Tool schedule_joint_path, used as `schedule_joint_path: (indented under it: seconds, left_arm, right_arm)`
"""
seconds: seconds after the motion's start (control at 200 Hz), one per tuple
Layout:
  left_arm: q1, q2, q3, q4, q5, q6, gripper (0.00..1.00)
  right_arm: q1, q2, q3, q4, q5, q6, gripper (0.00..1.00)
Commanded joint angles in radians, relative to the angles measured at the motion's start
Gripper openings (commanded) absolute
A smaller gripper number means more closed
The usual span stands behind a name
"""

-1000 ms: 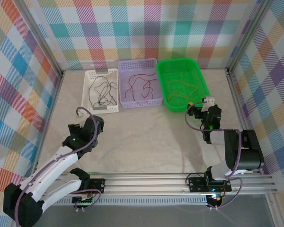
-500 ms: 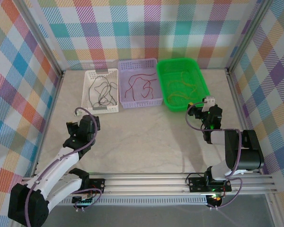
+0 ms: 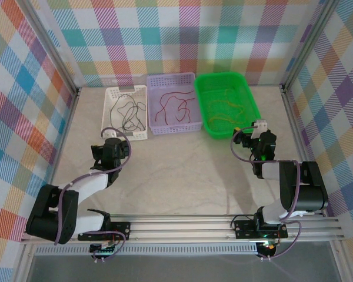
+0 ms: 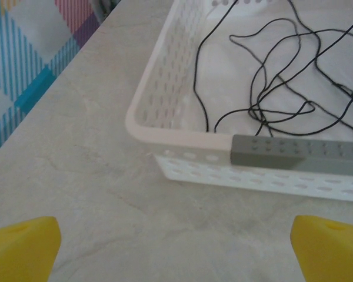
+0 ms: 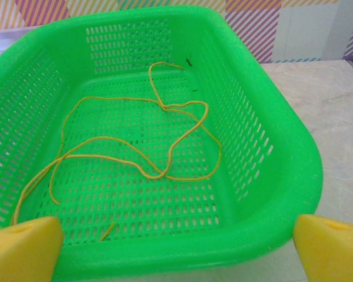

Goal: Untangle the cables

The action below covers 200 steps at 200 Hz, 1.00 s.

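I've got the cables sorted by colour: black cable (image 4: 260,108) in the white basket (image 4: 182,141), red cable (image 3: 163,107) in the purple basket (image 3: 176,128), yellow cable (image 5: 163,174) in the green basket (image 5: 270,176). My left gripper (image 4: 176,249) faces the white basket and my right gripper (image 5: 176,247) faces the green one. Both sets of jaws are spread wide, holding nothing.
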Motion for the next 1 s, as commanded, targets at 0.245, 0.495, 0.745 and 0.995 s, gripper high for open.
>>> schedule_joint_path:
  seconds: [0.245,0.495,0.745,0.995]
  left_arm:
    - [0.041,0.137,0.009,0.248,0.138,0.03,1.0]
    - [0.073,0.241,0.023,0.33,0.138,0.017,1.0]
    - [0.136,0.275,-0.001,0.385,0.314,0.006,1.0]
    - [0.144,0.29,-0.011,0.424,0.347,0.012,1.0]
  right_arm:
    - [-0.002,0.022,-0.002,-0.066,-0.039,-0.011,1.0]
    - [-0.002,0.022,-0.001,-0.066,-0.038,-0.012,1.0]
    - [-0.003,0.023,0.0,-0.066,-0.038,-0.012,1.0]
    - [-0.002,0.023,0.0,-0.068,-0.038,-0.012,1.0]
